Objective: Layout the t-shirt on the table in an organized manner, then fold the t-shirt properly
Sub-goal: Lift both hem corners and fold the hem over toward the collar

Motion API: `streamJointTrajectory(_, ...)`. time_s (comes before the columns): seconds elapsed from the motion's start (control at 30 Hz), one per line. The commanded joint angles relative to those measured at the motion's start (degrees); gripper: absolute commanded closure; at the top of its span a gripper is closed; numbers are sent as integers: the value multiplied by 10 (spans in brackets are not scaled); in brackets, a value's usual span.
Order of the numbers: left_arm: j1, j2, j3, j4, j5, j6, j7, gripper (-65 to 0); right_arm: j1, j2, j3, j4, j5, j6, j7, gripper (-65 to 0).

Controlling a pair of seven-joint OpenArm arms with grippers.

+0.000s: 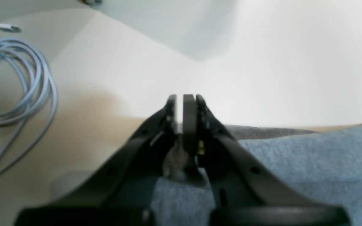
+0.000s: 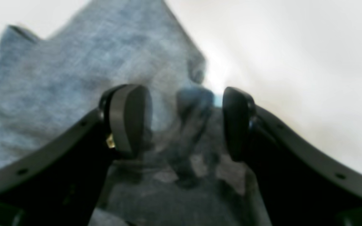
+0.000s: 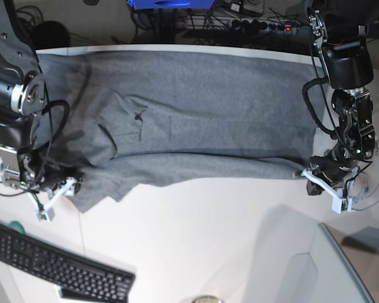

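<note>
The grey t-shirt (image 3: 196, 113) lies spread wide across the far half of the white table (image 3: 208, 233), with its near edge folded over and a sleeve bunched at the left. My left gripper (image 3: 306, 175) is at the shirt's right near corner. In the left wrist view the left gripper (image 1: 183, 100) is shut, its tips over bare table (image 1: 262, 62), with t-shirt (image 1: 309, 157) fabric pinched deeper between the jaws. My right gripper (image 3: 74, 183) is at the shirt's left near corner. In the right wrist view the right gripper (image 2: 187, 103) stands open astride rumpled t-shirt (image 2: 90, 56) cloth.
A black keyboard (image 3: 57, 265) lies at the near left. A coiled grey cable (image 1: 14, 81) sits beside the left gripper, on the table. A clear panel (image 3: 341, 265) stands at the near right. Cables and a power strip (image 3: 252, 25) run behind the table.
</note>
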Motion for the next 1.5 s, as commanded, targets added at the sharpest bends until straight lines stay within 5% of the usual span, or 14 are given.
streamJointTrajectory(0.0,-12,-10,-3,11,-5,-1,-12,0,16,4,0,-4,2,0,2,-369)
streamJointTrajectory(0.1,-13,-10,-4,11,-5,-1,-12,0,28,4,0,-20,2,0,3,-348)
streamJointTrajectory(0.3,-13,-10,0,11,-5,-1,-12,0,38,4,0,-17,2,0,3,-14)
streamJointTrajectory(1.03,-31,-10,-4,79,-8,0,-11,0,40,2,0,117,2,3,-50,-8)
streamJointTrajectory(1.2,-19,-19,-4,83,-8,-2,-11,0,34,2,0,133,3,70,-35,-8)
streamJointTrajectory(1.47,5,-19,-4,134,-9,-2,-11,0,3,-10,0,206,2,73,-15,-8)
